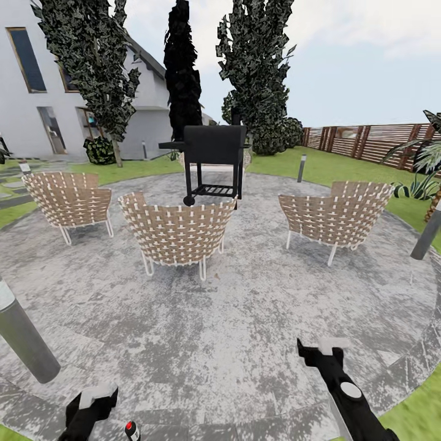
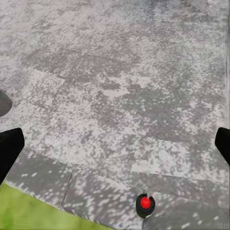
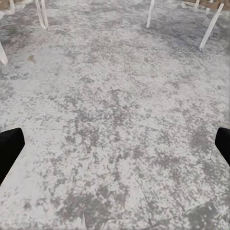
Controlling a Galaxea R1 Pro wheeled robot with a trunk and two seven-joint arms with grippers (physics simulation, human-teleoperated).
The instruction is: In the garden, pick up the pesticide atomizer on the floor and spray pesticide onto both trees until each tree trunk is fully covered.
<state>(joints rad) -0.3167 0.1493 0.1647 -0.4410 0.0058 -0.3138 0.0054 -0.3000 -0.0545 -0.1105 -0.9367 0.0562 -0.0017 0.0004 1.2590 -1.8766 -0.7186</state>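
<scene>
Reaching for the atomizer point(image 1: 130, 430), upright on the near floor point(image 1: 233, 343) just right of the left end effector point(image 1: 95, 398). Both fingers spread wide, nothing held. Lower straight, centre, close below the red tip. Right end effector point(image 1: 321, 352) released too. Trees point(image 1: 257, 73) far behind.

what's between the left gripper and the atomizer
Bare grey paving only: in the left wrist view the atomizer stands beyond the left gripper, nothing between.

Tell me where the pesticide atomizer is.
The pesticide atomizer stands on the floor near the patio's edge, low in the head view, just beside the left gripper.
</scene>
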